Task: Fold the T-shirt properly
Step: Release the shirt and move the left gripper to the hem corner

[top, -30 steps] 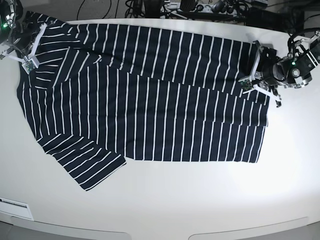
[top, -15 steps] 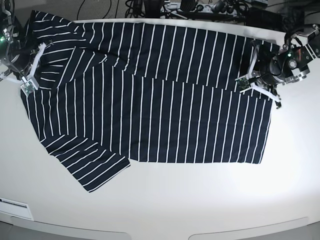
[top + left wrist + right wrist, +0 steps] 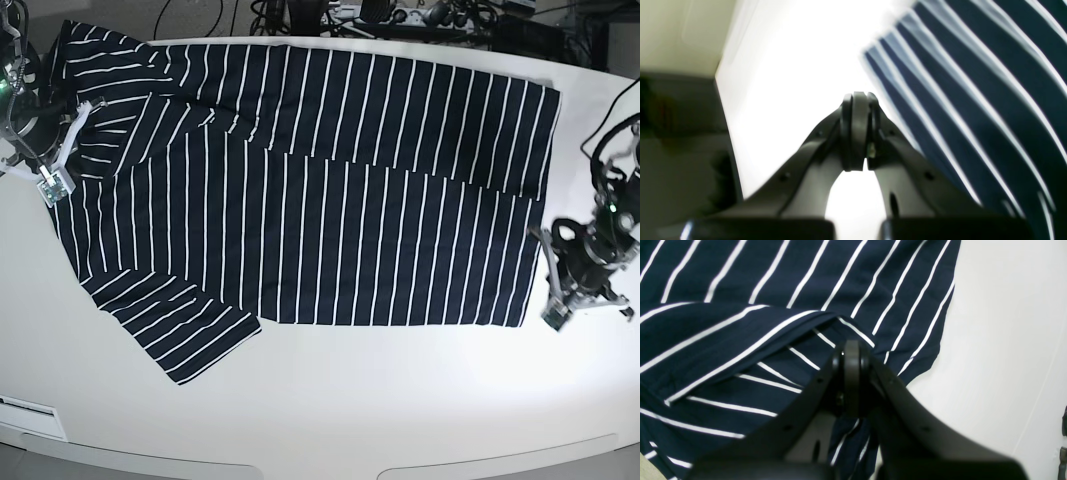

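Observation:
The dark navy T-shirt (image 3: 330, 190) with thin white stripes lies spread flat across the white table (image 3: 400, 400). One sleeve points toward the near left. My right gripper (image 3: 68, 145) is at the shirt's left edge by the upper sleeve. In the right wrist view it (image 3: 851, 348) is shut, with its tips over a fold of the T-shirt (image 3: 740, 340); whether any cloth is pinched does not show. My left gripper (image 3: 552, 290) hangs just off the shirt's lower right corner. In the left wrist view it (image 3: 857, 100) is shut and holds nothing, over bare table beside the T-shirt (image 3: 973, 100).
Cables and dark equipment (image 3: 400, 15) crowd the far edge behind the table. A broad strip of white tabletop lies in front of the shirt, ending at the curved near edge (image 3: 300, 465). Beyond the table's side edge (image 3: 720, 100), the left wrist view shows a dark drop.
My left arm has left the shirt's upper right part and swung down to its lower right corner. The shirt's right side now lies flat. My right arm moved slightly downward.

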{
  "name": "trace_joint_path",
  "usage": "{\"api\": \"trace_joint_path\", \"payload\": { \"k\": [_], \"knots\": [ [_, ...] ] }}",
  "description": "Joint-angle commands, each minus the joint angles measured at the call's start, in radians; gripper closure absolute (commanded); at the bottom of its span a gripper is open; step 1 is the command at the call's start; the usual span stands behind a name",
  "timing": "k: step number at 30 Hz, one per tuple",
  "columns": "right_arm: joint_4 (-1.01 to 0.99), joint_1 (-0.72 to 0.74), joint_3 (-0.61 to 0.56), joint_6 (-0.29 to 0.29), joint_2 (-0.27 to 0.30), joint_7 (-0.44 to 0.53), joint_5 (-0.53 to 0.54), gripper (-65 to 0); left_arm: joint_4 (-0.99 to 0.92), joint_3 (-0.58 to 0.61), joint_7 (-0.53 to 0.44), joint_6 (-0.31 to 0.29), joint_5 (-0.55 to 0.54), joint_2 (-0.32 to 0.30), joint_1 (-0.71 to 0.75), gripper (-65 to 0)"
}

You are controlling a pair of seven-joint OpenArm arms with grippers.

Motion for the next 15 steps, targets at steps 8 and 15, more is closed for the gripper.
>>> {"api": "trace_joint_path", "payload": {
  "k": [8,15],
  "knots": [
    [0.013,0.002,0.011,0.005,0.017,0.051,-0.004,0.0,-0.636,-0.33,-0.166,-0.128,-0.331,0.269,-0.213,0.0],
    [0.013,0.002,0.011,0.005,0.017,0.051,-0.004,0.0,-1.084,-0.35,-0.026,-0.29,-0.508,0.395,-0.36,-33.7]
  ]
}}
